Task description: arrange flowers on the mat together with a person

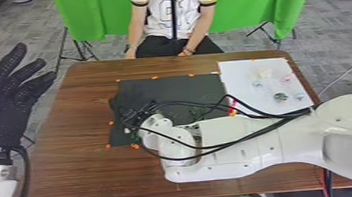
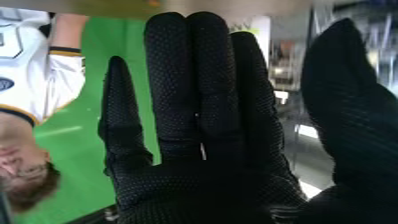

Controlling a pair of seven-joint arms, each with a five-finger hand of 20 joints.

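Observation:
In the head view my right hand is at the left part of the black mat, at the end of the white arm that crosses the table; cables partly cover it. The right wrist view shows this right hand with straight fingers and the thumb apart, holding nothing. My left hand is raised beside the table's left side, fingers extended. Small pale, pink and green flowers lie on the white sheet at the right. A bit of green shows beside the right hand, too small to identify.
The brown table has small orange markers around the mat. A red and yellow connector hangs on the right arm's cable. A green curtain hangs behind the table.

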